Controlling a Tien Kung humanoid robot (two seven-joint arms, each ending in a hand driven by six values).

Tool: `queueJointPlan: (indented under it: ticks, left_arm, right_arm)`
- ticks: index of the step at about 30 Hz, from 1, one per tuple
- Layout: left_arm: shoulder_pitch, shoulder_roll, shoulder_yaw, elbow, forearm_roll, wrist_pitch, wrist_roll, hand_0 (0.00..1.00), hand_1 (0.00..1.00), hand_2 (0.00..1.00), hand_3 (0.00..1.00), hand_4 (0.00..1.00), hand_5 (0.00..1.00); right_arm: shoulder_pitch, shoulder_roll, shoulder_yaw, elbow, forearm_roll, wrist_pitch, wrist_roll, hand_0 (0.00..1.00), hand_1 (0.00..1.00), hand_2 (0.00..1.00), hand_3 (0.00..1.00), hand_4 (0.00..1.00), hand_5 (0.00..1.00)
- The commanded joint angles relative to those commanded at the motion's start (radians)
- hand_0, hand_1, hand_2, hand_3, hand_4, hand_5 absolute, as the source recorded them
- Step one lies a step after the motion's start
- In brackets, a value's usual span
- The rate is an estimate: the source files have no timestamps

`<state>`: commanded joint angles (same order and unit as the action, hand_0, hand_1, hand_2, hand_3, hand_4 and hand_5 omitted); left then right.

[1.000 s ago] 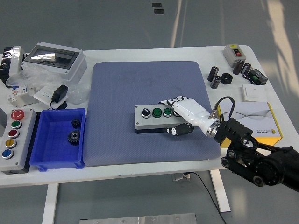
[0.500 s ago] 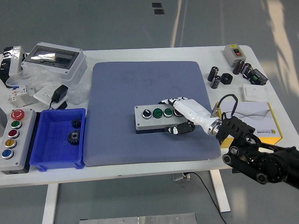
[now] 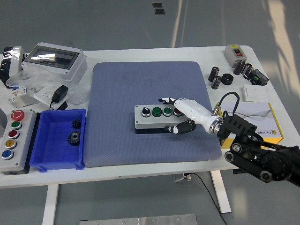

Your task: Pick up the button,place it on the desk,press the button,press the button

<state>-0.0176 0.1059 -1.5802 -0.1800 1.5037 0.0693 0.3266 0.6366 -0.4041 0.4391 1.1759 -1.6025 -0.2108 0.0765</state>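
A grey button box (image 3: 152,118) with a black knob, two green buttons and a dark red one lies on the blue mat (image 3: 150,103), right of its middle. My right hand (image 3: 180,115), white with black fingertips, comes in from the lower right and is shut on the box's right end: the fingers lie over its top by the rightmost button, the thumb presses on its front edge. The box rests flat on the mat. My left arm is out of view.
A second grey button box (image 3: 13,133) with several coloured buttons lies at the left edge, beside a blue bin (image 3: 60,139) holding two gears. A clear-lidded enclosure (image 3: 55,58) and clutter sit at back left. Capacitors (image 3: 215,77), a small switch box (image 3: 234,52) and a yellow-white box (image 3: 255,119) are at the right.
My right hand and arm shifted slightly up and to the right along the box's right end. The box has barely moved.
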Motion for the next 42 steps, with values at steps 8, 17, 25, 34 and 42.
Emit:
queueJointPlan:
  ticks: [8, 17, 25, 34, 42]
  left_arm:
    - [0.003, -0.001, 0.002, 0.000, -0.002, 0.000, 0.000, 0.622, 0.583, 0.538, 0.591, 0.600, 0.214]
    - [0.005, -0.001, 0.004, 0.000, -0.002, -0.002, 0.001, 0.622, 0.581, 0.535, 0.588, 0.594, 0.212]
    - [0.005, -0.003, 0.006, 0.000, -0.005, -0.002, 0.002, 0.622, 0.580, 0.535, 0.588, 0.592, 0.212]
    - [0.011, -0.006, 0.012, 0.000, -0.020, 0.000, 0.000, 0.621, 0.579, 0.534, 0.588, 0.591, 0.209]
    - [0.014, -0.001, 0.005, 0.000, -0.019, 0.003, 0.002, 0.621, 0.575, 0.534, 0.588, 0.570, 0.192]
  right_arm:
    - [0.004, -0.041, 0.005, 0.060, 0.034, 0.028, -0.005, 0.916, 0.856, 0.856, 0.975, 0.557, 0.049]
    - [0.009, -0.099, 0.025, 0.138, 0.114, 0.090, -0.008, 0.918, 0.862, 0.876, 0.989, 0.567, 0.026]
    - [0.000, -0.124, 0.059, 0.173, 0.122, 0.101, -0.016, 0.919, 0.868, 0.883, 0.995, 0.598, 0.012]
    - [-0.152, -0.311, 0.283, 0.401, 0.282, 0.247, -0.184, 0.933, 0.880, 0.896, 0.998, 0.609, 0.039]
    - [-0.175, -0.452, 0.497, 0.580, 0.542, 0.544, -0.416, 0.873, 0.858, 0.856, 0.954, 0.610, 0.048]
